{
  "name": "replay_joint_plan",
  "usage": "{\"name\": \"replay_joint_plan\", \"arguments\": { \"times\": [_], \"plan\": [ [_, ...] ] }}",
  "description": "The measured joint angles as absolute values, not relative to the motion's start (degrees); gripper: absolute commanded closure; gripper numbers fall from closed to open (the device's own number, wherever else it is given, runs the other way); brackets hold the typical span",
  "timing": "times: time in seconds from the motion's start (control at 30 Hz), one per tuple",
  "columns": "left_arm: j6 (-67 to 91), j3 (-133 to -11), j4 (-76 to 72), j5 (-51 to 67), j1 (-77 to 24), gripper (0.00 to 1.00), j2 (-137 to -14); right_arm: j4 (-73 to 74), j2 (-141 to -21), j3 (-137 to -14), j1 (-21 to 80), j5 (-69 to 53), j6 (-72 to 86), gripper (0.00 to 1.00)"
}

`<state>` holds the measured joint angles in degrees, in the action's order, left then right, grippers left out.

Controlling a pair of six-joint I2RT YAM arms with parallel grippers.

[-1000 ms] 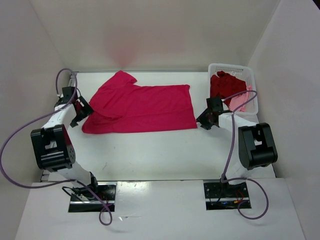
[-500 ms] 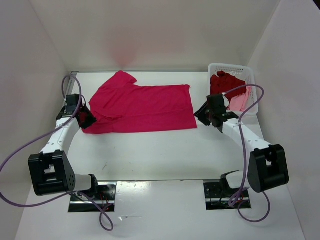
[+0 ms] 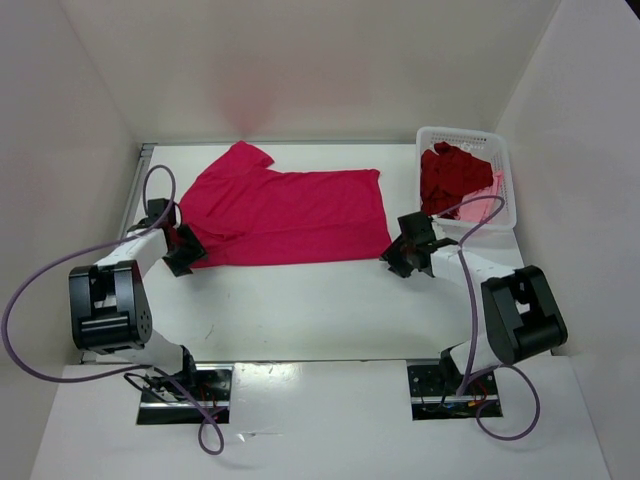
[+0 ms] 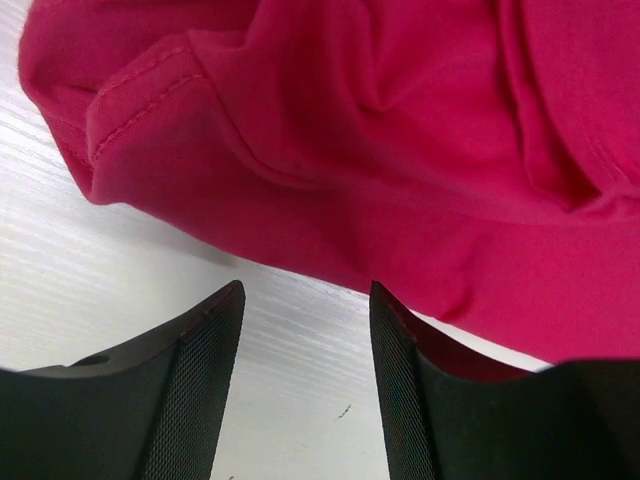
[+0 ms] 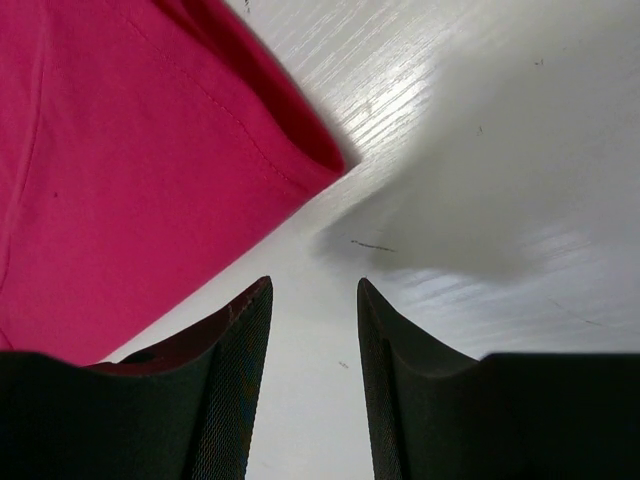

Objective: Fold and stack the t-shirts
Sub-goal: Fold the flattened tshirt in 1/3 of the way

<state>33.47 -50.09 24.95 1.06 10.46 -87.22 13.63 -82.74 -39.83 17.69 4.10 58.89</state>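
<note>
A crimson-magenta t-shirt (image 3: 285, 215) lies spread flat on the white table, collar end to the left. My left gripper (image 3: 186, 256) is open and empty, low at the shirt's near left corner; in the left wrist view the bunched sleeve and hem (image 4: 400, 150) lie just beyond the fingertips. My right gripper (image 3: 396, 262) is open and empty at the shirt's near right corner, whose hem corner (image 5: 300, 150) lies just ahead of the jaws. A darker red t-shirt (image 3: 452, 175) and a light pink t-shirt (image 3: 480, 206) lie crumpled in the basket.
A white perforated basket (image 3: 458, 135) stands at the back right, just behind my right arm. White walls close in the table on the left, back and right. Bare table (image 3: 300, 310) lies between the shirt and the arm bases.
The left gripper has dropped and both have moved in toward the near corners of the crimson-magenta shirt, the left from the far left side, the right from beside the basket. The shirt has not moved.
</note>
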Motion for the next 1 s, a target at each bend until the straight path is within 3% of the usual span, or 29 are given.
{"name": "replay_joint_plan", "arguments": {
  "times": [0.27, 0.53, 0.63, 0.8, 1.0],
  "plan": [
    [36.05, -49.87, 23.16, -0.10, 11.07, 0.48, -89.54, 8.08, -87.11, -40.01, 17.72, 4.84, 60.47, 0.55],
    [38.09, -49.74, 19.70, -1.39, 11.09, 0.80, -91.88, 5.72, -91.66, -43.22, 17.69, 6.07, 61.67, 0.94],
    [38.19, -49.71, 19.31, -1.85, 11.09, 0.88, -92.03, 6.63, -91.35, -43.51, 17.69, 7.20, 61.65, 0.99],
    [38.59, -49.71, 19.27, -2.24, 11.09, 1.00, -92.03, 8.58, -88.88, -43.22, 17.69, 8.19, 61.67, 1.00],
    [39.27, -48.56, 20.21, -1.21, 11.70, 1.00, -90.59, 13.41, -76.47, -36.73, 17.69, 8.16, 62.24, 1.00]
  ]
}}
